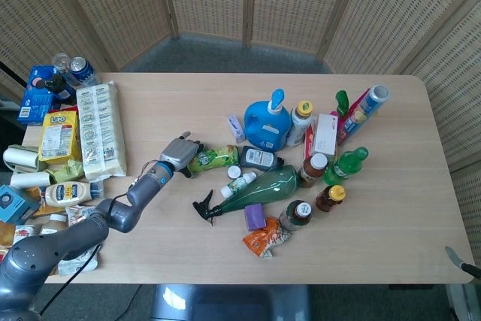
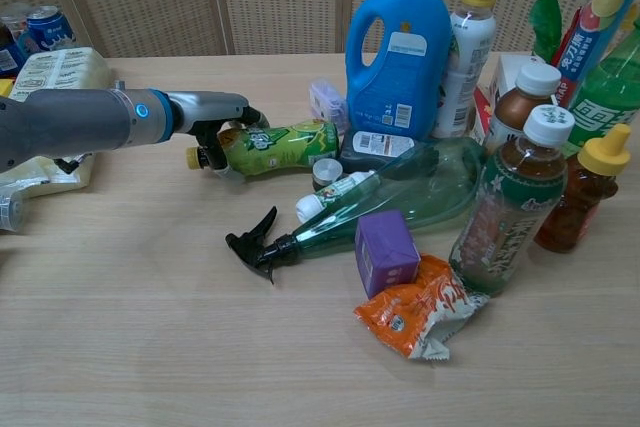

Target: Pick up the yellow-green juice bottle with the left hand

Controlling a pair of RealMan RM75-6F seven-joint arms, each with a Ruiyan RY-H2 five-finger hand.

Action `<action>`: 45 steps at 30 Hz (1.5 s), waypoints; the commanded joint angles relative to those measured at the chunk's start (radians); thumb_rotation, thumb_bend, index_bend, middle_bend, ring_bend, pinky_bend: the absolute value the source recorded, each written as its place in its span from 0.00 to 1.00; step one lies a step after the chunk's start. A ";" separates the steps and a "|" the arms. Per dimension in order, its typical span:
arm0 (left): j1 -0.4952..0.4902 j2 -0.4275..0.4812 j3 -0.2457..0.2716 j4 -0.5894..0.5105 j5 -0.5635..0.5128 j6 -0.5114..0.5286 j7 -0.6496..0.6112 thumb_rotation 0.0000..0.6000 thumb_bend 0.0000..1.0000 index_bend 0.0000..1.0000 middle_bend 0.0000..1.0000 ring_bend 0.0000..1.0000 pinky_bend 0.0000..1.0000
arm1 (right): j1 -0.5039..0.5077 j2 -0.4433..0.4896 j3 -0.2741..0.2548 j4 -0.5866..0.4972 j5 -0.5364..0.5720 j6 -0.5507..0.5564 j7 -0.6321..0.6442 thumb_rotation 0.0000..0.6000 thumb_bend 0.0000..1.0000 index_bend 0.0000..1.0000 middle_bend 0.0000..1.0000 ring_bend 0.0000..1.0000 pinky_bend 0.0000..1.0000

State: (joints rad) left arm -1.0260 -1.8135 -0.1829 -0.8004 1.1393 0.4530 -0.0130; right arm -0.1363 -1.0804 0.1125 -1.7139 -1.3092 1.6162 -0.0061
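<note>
You are at the grasp step. Your left hand sits at the cap end of the juice bottle, which lies on its side on the surface, cap pointing left, just left of the blue jug and beyond the spray bottle. In the chest view the fingers curl over the neck and the thumb looks to be below it, so the hand seems to be closing on the bottle, but you cannot tell whether the grip is firm; the bottle rests on the surface. Only the fingertips of the right hand are in sight, at the right edge of the head view. Next, I judge you need to settle the fingers round the neck or shoulder, tighten, then lift straight up, clear of the small white bottle nearby.
</note>
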 commanded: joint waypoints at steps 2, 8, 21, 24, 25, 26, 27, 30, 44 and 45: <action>-0.005 -0.024 -0.010 0.016 -0.017 0.013 0.017 1.00 0.30 0.24 0.28 0.29 0.00 | -0.004 -0.001 0.000 0.003 -0.002 0.003 0.004 0.82 0.04 0.00 0.00 0.00 0.00; 0.000 -0.067 -0.032 0.042 -0.017 0.092 0.026 1.00 0.32 0.59 0.59 0.63 0.38 | -0.013 0.001 0.000 0.008 -0.006 0.013 0.018 0.82 0.04 0.00 0.00 0.00 0.00; 0.078 0.055 -0.093 -0.139 -0.003 0.232 -0.076 1.00 0.34 0.75 0.76 0.81 0.64 | -0.008 -0.012 0.000 0.025 -0.020 0.000 0.042 0.82 0.04 0.00 0.00 0.00 0.00; 0.117 0.136 -0.112 -0.254 0.003 0.282 -0.110 1.00 0.33 0.75 0.76 0.81 0.64 | 0.001 -0.020 0.001 0.032 -0.025 -0.012 0.043 0.82 0.04 0.00 0.00 0.00 0.00; 0.130 0.163 -0.116 -0.291 0.005 0.298 -0.118 1.00 0.33 0.75 0.76 0.81 0.64 | 0.004 -0.023 0.002 0.034 -0.025 -0.017 0.044 0.82 0.04 0.00 0.00 0.00 0.00; 0.148 0.199 -0.123 -0.341 0.006 0.320 -0.127 1.00 0.33 0.75 0.76 0.81 0.64 | 0.008 -0.026 0.002 0.038 -0.026 -0.022 0.045 0.81 0.04 0.00 0.00 0.00 0.00; 0.161 0.225 -0.128 -0.376 0.006 0.336 -0.133 1.00 0.33 0.75 0.76 0.81 0.64 | 0.011 -0.029 0.002 0.041 -0.027 -0.027 0.047 0.81 0.04 0.00 0.00 0.00 0.00; 0.203 0.313 -0.144 -0.489 0.006 0.381 -0.154 1.00 0.32 0.75 0.76 0.81 0.64 | 0.021 -0.038 0.003 0.050 -0.032 -0.040 0.052 0.82 0.04 0.00 0.00 0.00 0.00; 0.361 0.656 -0.240 -0.905 0.015 0.605 -0.185 1.00 0.31 0.74 0.75 0.80 0.63 | 0.052 -0.078 -0.003 0.096 -0.074 -0.068 0.096 0.82 0.04 0.00 0.00 0.00 0.00; 0.370 0.671 -0.247 -0.926 0.014 0.617 -0.193 1.00 0.31 0.74 0.75 0.80 0.63 | 0.053 -0.081 -0.003 0.100 -0.075 -0.068 0.100 0.82 0.04 0.00 0.00 0.00 0.00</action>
State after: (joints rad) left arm -0.6896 -1.1818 -0.4033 -1.6741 1.1513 1.0268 -0.1898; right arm -0.0845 -1.1591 0.1099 -1.6163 -1.3828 1.5480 0.0923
